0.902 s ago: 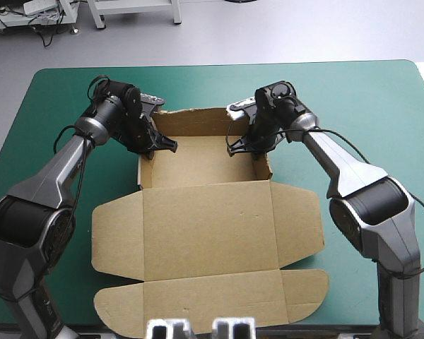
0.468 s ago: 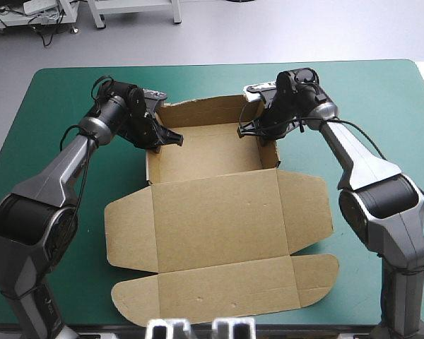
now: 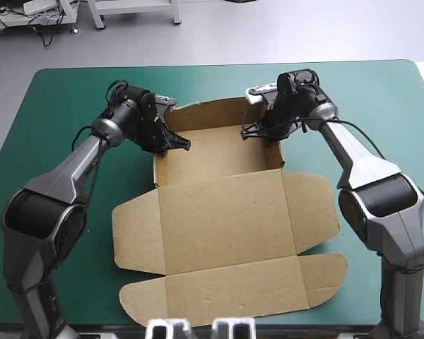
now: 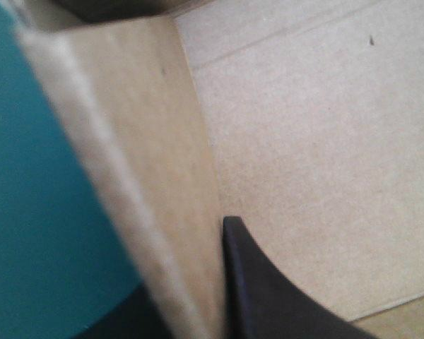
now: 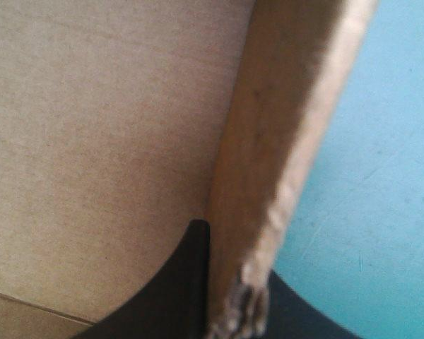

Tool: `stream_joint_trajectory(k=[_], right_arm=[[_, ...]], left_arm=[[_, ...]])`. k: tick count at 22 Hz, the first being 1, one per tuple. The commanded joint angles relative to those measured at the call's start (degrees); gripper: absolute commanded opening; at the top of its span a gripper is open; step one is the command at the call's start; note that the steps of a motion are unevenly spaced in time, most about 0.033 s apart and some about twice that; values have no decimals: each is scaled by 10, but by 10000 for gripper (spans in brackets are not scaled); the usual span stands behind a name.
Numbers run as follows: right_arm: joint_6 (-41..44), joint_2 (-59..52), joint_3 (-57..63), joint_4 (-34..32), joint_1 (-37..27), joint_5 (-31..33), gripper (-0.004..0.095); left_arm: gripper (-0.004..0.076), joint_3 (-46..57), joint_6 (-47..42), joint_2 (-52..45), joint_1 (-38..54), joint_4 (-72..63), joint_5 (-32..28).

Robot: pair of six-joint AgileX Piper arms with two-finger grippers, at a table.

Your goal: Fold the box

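Observation:
The brown box [image 3: 219, 212] lies in the middle of the teal-green table as an open tray, its side and back walls raised, with the lid and its flaps flat toward the near edge. My left gripper [image 3: 166, 145] is shut on the box's left wall [image 4: 148, 176]; one black finger [image 4: 258, 282] sits inside against the floor corner. At the far right corner my right gripper [image 3: 263, 135] is shut on the box's right wall [image 5: 275, 141], with one finger [image 5: 177, 282] inside the tray.
Teal-green cover [image 3: 381, 113] lies bare to the right, left and far side of the box. The lid's rounded flaps [image 3: 321, 272] reach close to the table's near edge.
Both grippers have carried the box to the right and slightly away from the near edge. The whole sheet, lid included, shifted with them; both grips stayed the same.

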Motion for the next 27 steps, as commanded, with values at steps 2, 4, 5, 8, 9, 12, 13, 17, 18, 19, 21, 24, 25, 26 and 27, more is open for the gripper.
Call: stream_joint_trajectory(k=[2,4,5,8,9,12,13,17,18,19,21,24,25,26,27], right_arm=[[-41,-38,-22,81,8,7,125],[-50,-38,-22,81,8,7,262],[-52,-38,-22,82,8,7,349],[-52,-38,-22,81,8,7,581],[-51,-38,-22,77,8,7,685],[-52,-42,-26,77,8,7,716],[-53,-45,-32,73,8,7,716],[-56,-64,-71,38,8,7,716],[-56,-70,-85,34,8,7,714],[-56,-74,-95,34,8,7,714],[-56,-76,-114,34,8,7,714],[-58,-82,-114,53,8,8,714],[-65,-87,-114,53,8,8,714],[-70,-91,-114,53,8,8,714],[-76,-97,-114,50,8,8,714]], left_arm=[[137,-15,77,-25,-22,-68,0],[274,-15,84,-25,-21,-69,2],[352,-15,84,-25,-21,-69,1],[520,-15,50,-25,-21,-59,0],[561,-15,42,-26,-21,-54,4],[563,-15,42,-38,-21,-40,2],[563,-16,42,-54,-21,-26,-10],[563,-16,42,-108,-21,41,-27],[563,-16,42,-119,-21,61,-24],[563,-16,42,-125,-19,77,-23],[563,-16,42,-134,-6,70,-21],[563,-16,42,-148,17,74,1],[563,-16,43,-162,25,71,-10],[563,-16,48,-172,29,71,-20],[563,-16,48,-186,33,73,-29]])
